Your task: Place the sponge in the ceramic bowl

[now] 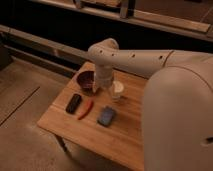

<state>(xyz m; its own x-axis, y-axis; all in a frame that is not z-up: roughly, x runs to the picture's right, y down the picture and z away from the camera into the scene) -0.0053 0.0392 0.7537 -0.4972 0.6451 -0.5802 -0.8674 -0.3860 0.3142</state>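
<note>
The gripper (101, 88) hangs at the end of the down-turned wrist over the far part of the table (120, 142), with the bowl (85, 80) just to its left in the view and the white cup (118, 90) just to its right; whether it is parted or closed cannot be told. The sponge (106, 116) lies flat on the wood nearer the camera than the gripper, apart from it and outside the bowl, while a thin red object (85, 109) and a black bar (73, 103) lie nearer and further left
</note>
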